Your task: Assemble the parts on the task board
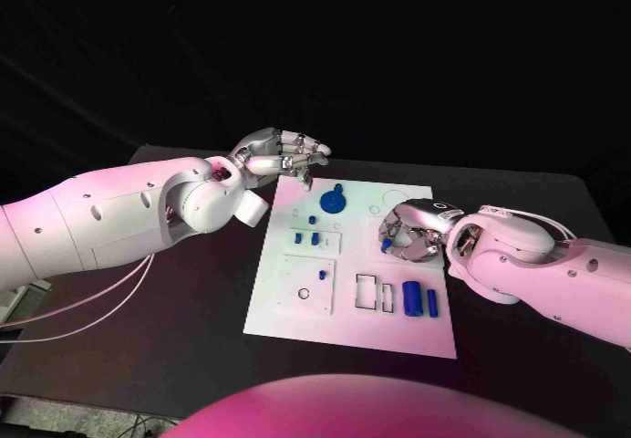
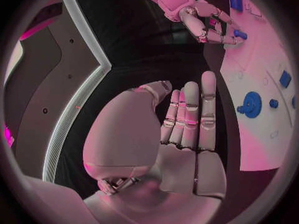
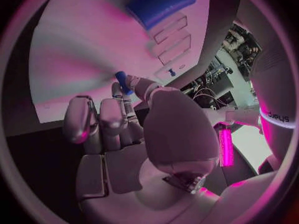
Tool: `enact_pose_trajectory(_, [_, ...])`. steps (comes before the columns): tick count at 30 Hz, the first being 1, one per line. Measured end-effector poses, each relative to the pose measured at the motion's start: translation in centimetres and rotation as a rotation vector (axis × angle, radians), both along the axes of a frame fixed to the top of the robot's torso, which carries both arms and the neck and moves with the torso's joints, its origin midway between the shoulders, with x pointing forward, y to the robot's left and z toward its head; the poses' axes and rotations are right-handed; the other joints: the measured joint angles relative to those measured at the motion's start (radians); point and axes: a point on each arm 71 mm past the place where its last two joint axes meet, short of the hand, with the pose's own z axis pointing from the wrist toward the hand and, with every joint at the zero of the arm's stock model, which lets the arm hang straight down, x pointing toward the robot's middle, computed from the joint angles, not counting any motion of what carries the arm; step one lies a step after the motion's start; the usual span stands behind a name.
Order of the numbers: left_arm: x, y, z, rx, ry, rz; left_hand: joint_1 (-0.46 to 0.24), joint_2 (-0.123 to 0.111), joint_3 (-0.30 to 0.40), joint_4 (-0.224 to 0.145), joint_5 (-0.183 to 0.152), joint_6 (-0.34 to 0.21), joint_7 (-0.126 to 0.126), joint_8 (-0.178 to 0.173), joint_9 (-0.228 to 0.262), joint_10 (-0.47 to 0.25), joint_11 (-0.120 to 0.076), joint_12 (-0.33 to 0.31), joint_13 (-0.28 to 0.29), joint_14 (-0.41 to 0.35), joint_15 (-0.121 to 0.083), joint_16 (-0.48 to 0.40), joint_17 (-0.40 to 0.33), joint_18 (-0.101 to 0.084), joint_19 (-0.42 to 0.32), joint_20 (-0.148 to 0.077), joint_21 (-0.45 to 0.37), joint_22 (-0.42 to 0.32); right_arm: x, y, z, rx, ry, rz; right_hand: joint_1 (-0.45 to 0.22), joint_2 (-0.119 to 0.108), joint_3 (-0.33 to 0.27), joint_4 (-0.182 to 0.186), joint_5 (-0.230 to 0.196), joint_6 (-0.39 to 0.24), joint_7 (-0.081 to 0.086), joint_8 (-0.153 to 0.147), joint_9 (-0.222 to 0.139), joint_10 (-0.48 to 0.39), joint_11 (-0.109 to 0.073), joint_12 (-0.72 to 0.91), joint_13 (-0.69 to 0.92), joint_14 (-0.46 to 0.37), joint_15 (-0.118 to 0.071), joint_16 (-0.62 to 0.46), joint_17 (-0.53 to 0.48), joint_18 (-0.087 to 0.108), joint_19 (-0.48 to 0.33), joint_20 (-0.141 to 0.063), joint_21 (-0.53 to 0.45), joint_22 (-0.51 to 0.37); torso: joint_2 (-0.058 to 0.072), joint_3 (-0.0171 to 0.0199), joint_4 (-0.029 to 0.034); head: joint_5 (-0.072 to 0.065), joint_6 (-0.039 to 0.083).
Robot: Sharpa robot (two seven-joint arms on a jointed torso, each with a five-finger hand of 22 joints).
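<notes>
Here, in the head view, the white task board lies in the middle of the black surface, and everything else is placed from that board. The left hand hovers off the board's far left corner, fingers curled loosely inward with nothing in them, probably parked clear so the other arm has room. The right hand sits over the board's right-middle area with a small blue part pinched at its fingertips, seemingly poised to seat it in a slot. A round blue disc rests on the board's far side, two small blue pegs stand in an oblong inset left of centre, and two longer blue cylinders lie side by side near the board's near right edge, beside two empty rectangular recesses. In the left wrist view, the left hand shows its fingers fairly straight and close together, holding nothing; the board with the disc lies beyond it, and the right hand appears further off with its blue part at the fingertips. In the right wrist view, the right hand grips the blue part between thumb and a finger just above the board; a blurred blue cylinder looms at the board's near right edge. Which slot the part is meant for is hard to tell, and its lower end is hidden by the fingers.
</notes>
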Motion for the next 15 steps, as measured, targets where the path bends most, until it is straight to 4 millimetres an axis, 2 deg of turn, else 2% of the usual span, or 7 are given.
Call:
enact_pose_trajectory(6, [0.0, 0.01, -0.01, 0.0, 0.0, 0.0, 0.0, 0.0, 0.0, 0.0, 0.0, 0.0, 0.0, 0.0, 0.0, 0.0, 0.0, 0.0, 0.0, 0.0, 0.0, 0.0, 0.0, 0.0, 0.0, 0.0, 0.0, 0.0, 0.0, 0.02, -0.08, 0.0, 0.001, 0.0, 0.0, 0.0, 0.008, 0.001, -0.005, 0.006, -0.002, 0.0, 0.002, 0.008, -0.004, 0.0, 0.0, 0.0, 0.0, 0.004, 0.0, 0.0, 0.0, 0.0, 0.0, 0.002, 0.0, -0.0002, 0.0002, 0.0, 0.0])
enact_pose_trajectory(8, [0.01, 0.01, -0.01, 0.0, 0.001, 0.0, 0.0, 0.0, 0.0, 0.0, 0.0, 0.0, 0.0, 0.0, 0.0, 0.0, 0.0, 0.0, 0.0, 0.0, 0.0, 0.0, 0.0, 0.0, 0.0, 0.0, 0.0, 0.0, 0.01, 0.03, -0.08, 0.001, 0.001, 0.0, -0.001, 0.001, 0.019, 0.001, -0.005, 0.018, -0.006, 0.01, 0.006, 0.024, -0.006, 0.0, 0.0, 0.002, -0.002, 0.01, 0.003, 0.0, 0.004, -0.004, 0.008, 0.007, 0.0, -0.0002, 0.0003, -0.001, 0.0])
enact_pose_trajectory(9, [0.01, 0.01, -0.01, 0.0, 0.001, 0.0, 0.0, 0.0, 0.0, 0.0, 0.0, 0.0, 0.0, 0.0, 0.0, 0.0, 0.0, 0.0, 0.0, 0.0, 0.0, 0.0, 0.0, 0.0, 0.0, 0.0, 0.0, 0.0, 0.02, 0.03, -0.08, 0.002, 0.0, -0.001, -0.004, 0.004, 0.025, 0.0, -0.014, 0.026, -0.008, 0.016, 0.008, 0.032, -0.009, 0.0, 0.0, 0.004, -0.004, 0.012, 0.005, 0.0, 0.006, -0.006, 0.011, 0.01, 0.0, -0.0003, 0.0004, -0.001, 0.0])
enact_pose_trajectory(11, [0.01, 0.01, -0.01, 0.0, 0.001, 0.0, 0.0, 0.0, 0.0, 0.0, 0.0, 0.0, 0.0, 0.0, 0.0, 0.0, 0.0, 0.0, 0.0, 0.0, 0.0, 0.0, 0.0, 0.0, 0.0, 0.0, 0.0, 0.0, 0.06, -0.01, -0.09, 0.003, -0.003, -0.004, -0.007, 0.018, 0.044, -0.001, -0.063, 0.038, -0.016, 0.027, 0.013, 0.055, -0.015, 0.003, 0.0, 0.007, -0.007, 0.017, 0.01, 0.0, 0.011, -0.011, 0.016, 0.017, 0.0, -0.0005, 0.0004, -0.001, 0.0])
enact_pose_trajectory(13, [0.01, 0.02, -0.01, 0.0, 0.001, 0.0, 0.0, 0.0, 0.0, 0.0, 0.0, 0.0, 0.0, 0.0, 0.0, 0.0, 0.0, 0.0, 0.0, 0.0, 0.0, 0.0, 0.0, 0.0, 0.0, 0.0, 0.0, 0.0, 0.1, -0.05, -0.08, 0.006, -0.006, -0.007, -0.008, 0.022, 0.054, 0.0, -0.081, 0.051, -0.022, 0.039, 0.021, 0.077, -0.023, 0.011, 0.002, 0.007, -0.018, 0.018, 0.013, 0.0, 0.015, -0.015, 0.02, 0.023, 0.0, -0.0007, 0.0006, -0.001, 0.0])
enact_pose_trajectory(15, [0.01, 0.02, -0.01, 0.001, 0.001, -0.001, 0.0, 0.0, 0.0, 0.0, 0.0, 0.0, 0.0, 0.0, 0.0, 0.0, 0.0, 0.0, 0.0, 0.0, 0.0, 0.0, 0.0, 0.0, 0.0, 0.0, 0.0, 0.0, 0.12, -0.06, -0.05, 0.011, -0.011, -0.011, -0.009, 0.028, 0.059, -0.002, -0.087, 0.056, -0.024, 0.054, 0.026, 0.097, -0.03, 0.017, 0.008, 0.009, -0.02, 0.023, 0.016, 0.0, 0.018, -0.018, 0.027, 0.029, 0.0, -0.0007, 0.0006, -0.001, 0.0])
